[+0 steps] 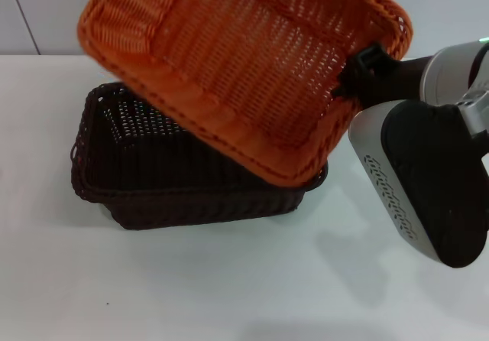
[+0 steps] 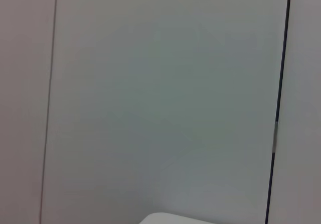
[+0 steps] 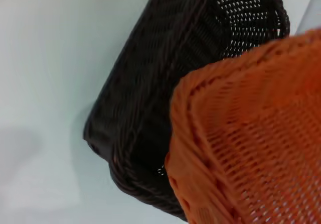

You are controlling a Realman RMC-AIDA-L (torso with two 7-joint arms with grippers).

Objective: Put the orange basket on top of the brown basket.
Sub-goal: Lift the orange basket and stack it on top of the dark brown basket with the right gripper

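Observation:
The orange basket [image 1: 252,66] is held up in the air, tilted with its open inside facing me, above the brown basket [image 1: 168,176]. My right gripper [image 1: 363,69] is shut on the orange basket's right rim. The brown basket stands on the white table, partly hidden behind the orange one. In the right wrist view the orange basket [image 3: 256,143] fills the near corner, with the brown basket [image 3: 165,93] beneath it. My left gripper is out of view.
The white table [image 1: 229,287] stretches in front of and to both sides of the baskets. A pale wall [image 1: 46,12] rises behind. The left wrist view shows wall panels [image 2: 160,103] and a white rounded edge at the bottom. My right arm's grey and black body [image 1: 428,180] hangs over the table's right side.

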